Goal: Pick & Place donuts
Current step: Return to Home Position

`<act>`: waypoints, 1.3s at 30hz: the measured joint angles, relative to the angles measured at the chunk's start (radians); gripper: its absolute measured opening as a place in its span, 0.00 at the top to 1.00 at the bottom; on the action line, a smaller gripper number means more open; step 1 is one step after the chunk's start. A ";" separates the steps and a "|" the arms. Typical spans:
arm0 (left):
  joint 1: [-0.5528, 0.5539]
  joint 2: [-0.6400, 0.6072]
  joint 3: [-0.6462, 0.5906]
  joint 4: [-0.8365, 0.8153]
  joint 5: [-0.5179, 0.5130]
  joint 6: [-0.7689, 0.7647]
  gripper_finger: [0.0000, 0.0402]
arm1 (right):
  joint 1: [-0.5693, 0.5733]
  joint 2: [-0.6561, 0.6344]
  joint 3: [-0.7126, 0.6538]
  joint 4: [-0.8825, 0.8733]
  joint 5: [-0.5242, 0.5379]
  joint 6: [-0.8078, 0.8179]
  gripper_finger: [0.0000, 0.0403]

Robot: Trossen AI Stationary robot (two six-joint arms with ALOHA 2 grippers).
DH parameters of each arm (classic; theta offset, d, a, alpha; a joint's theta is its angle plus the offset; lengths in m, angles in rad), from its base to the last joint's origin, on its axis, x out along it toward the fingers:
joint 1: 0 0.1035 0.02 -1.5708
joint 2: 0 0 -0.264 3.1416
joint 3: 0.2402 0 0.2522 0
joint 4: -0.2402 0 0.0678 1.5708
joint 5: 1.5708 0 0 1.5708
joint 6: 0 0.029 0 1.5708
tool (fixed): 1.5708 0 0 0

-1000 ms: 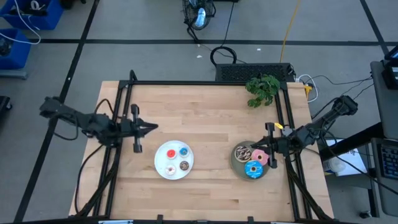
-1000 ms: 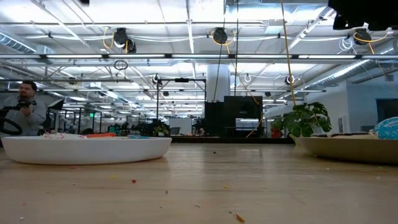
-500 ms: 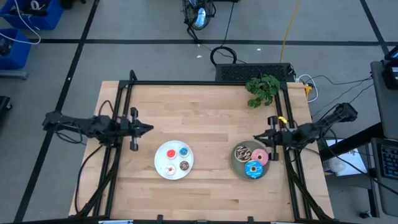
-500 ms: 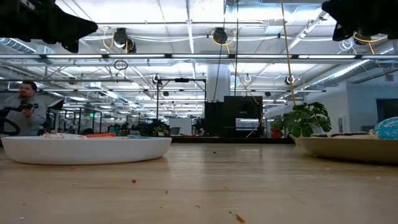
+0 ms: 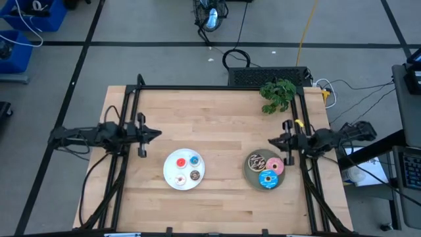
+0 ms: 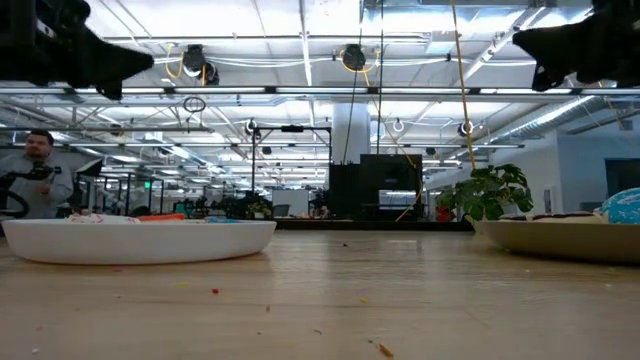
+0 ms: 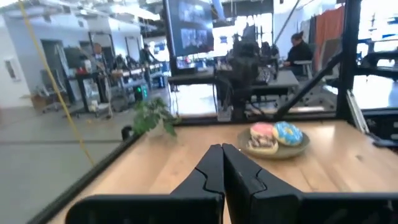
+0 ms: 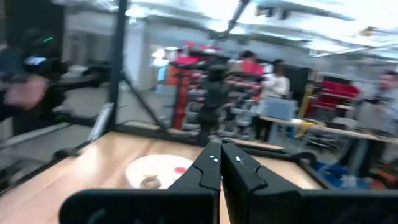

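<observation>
Both arms had been drawn back since the earlier frames. The left gripper was pulled a little toward the table's left edge. The right gripper was moved off the rim of the grey plate to a spot just beyond that plate's far side. Each gripper was held above the table, which was built of pale wooden strips, and was pointed inward toward the other. In both wrist views the jaws were seen pressed together, with nothing held between them.

As rings, the donuts had no long axis. The four tiny ones were laid flat, holes upward and apart from one another, on the round white plate near the table's front middle. These were the red donut, the small blue donut, the white-pink donut and the brown donut. The three larger ones were crowded together on the grey plate toward the right. They were the chocolate donut, streaked with white drizzle, the pink donut and the blue white-streaked donut. Whether these lay quite flat or leaned on each other could not be told.

A leafy green plant was stood at the far right corner, and a person was seen in the room beyond.
</observation>
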 joint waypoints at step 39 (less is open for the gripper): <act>0.107 0.019 -0.093 -0.036 0.189 0.045 1.00 | -0.359 0.004 -0.049 -0.030 -0.339 0.096 1.00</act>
